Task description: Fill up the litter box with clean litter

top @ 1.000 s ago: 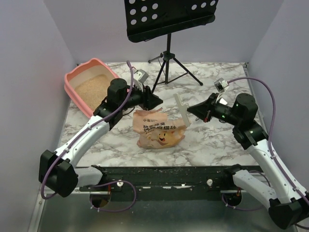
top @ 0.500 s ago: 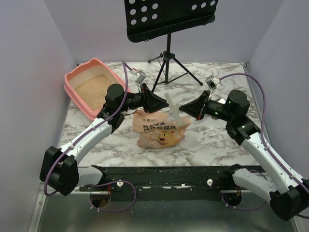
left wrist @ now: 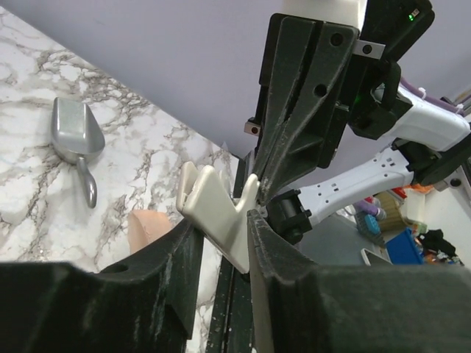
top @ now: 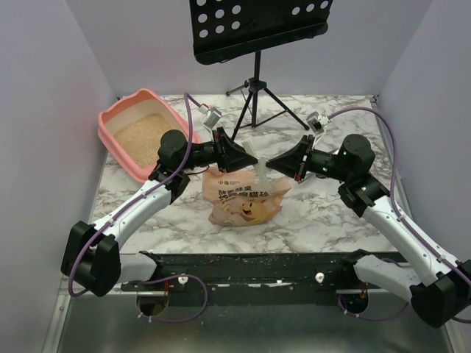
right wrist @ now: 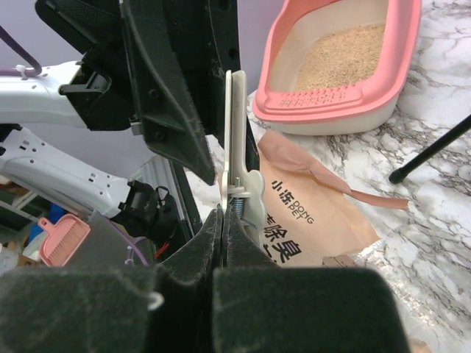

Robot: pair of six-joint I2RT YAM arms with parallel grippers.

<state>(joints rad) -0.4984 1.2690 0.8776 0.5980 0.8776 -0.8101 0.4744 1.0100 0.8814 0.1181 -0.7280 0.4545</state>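
The salmon-pink litter box [top: 174,115] stands at the far left corner with tan clean litter [top: 140,136] in it; it also shows in the right wrist view [right wrist: 331,95] with the litter [right wrist: 346,51]. The printed orange-tan bag [top: 243,198] lies at the table's middle. My right gripper [top: 271,165] is shut on a cream-white bag clip [top: 263,173] and holds it upright above the bag [right wrist: 316,220]. My left gripper [top: 246,157] is open, its jaws on either side of the clip's other end [left wrist: 217,213].
A black music stand [top: 256,95] stands on its tripod at the back middle. A grey metal scoop [left wrist: 73,140] lies on the marble table. A black rail [top: 257,265] runs along the near edge. Grey walls close in both sides.
My right gripper has carried the clip leftward over the bag. My left gripper has moved right to meet it, and the clip's end is now between the left jaws.
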